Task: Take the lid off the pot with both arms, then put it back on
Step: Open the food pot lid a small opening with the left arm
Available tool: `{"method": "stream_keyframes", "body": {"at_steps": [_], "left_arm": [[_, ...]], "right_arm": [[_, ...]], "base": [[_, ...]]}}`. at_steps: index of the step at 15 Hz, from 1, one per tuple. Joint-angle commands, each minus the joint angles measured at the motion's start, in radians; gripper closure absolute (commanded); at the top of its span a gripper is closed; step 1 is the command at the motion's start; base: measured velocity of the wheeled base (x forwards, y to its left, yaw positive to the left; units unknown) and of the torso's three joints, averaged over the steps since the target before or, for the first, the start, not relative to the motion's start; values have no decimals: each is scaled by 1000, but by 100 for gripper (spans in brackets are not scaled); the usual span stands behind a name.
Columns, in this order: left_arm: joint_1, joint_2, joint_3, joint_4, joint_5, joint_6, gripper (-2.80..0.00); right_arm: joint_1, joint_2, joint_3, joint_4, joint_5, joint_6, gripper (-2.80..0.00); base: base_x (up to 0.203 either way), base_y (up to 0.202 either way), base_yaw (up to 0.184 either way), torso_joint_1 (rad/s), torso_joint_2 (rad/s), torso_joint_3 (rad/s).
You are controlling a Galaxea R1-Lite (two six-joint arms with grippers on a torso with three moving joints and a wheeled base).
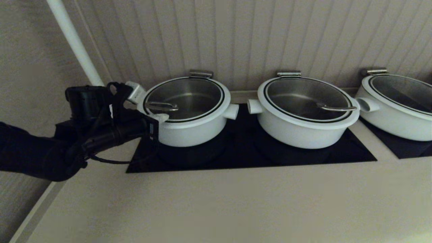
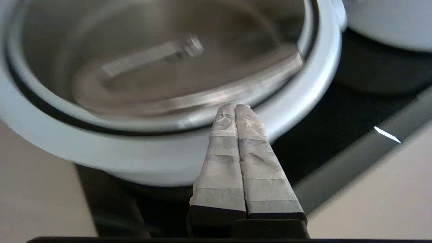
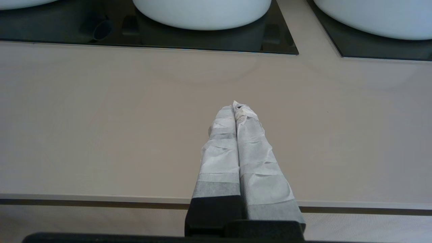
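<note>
The pot [image 1: 192, 133] is the leftmost of three white pots and stands on a black cooktop [image 1: 243, 153]. The lid [image 1: 189, 96] sits on it, with its steel wire handle [image 1: 162, 106] on the left side. My left gripper [image 1: 161, 117] is shut and empty, its tips at the lid's white rim on the front left. In the left wrist view the shut gripper [image 2: 235, 107] lies over the rim of the lid [image 2: 152, 67], above the pot's wall [image 2: 152, 168]. My right gripper [image 3: 236, 105] is shut and empty above the beige counter [image 3: 101, 118]. It is out of the head view.
Two like white pots with lids stand to the right, the middle one [image 1: 303, 125] and the far right one [image 1: 398, 111]. A ribbed wall runs close behind them. A white pipe [image 1: 72, 40] slants at the far left. The counter's front edge [image 3: 101, 197] is below the right gripper.
</note>
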Motion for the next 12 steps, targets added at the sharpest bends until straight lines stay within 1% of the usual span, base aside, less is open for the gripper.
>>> {"method": "stream_keyframes", "body": {"at_steps": [1, 2, 3, 8, 12], "left_arm": [[0, 28, -2, -66, 22, -1, 0], [0, 42, -3, -115, 49, -3, 0], [0, 54, -3, -140, 64, -2, 0], [8, 58, -3, -142, 91, -1, 0], [9, 53, -31, -142, 92, -1, 0]], "right_arm": [[0, 0, 0, 0, 1, -1, 0], [0, 0, 0, 0, 1, -1, 0], [0, 1, 0, 0, 1, -1, 0], [0, 0, 0, 0, 1, -1, 0], [0, 0, 0, 0, 1, -1, 0]], "base": [[0, 0, 0, 0, 0, 0], [0, 0, 0, 0, 0, 0], [0, 0, 0, 0, 0, 0], [0, 0, 0, 0, 0, 0], [0, 0, 0, 0, 0, 0]]}}
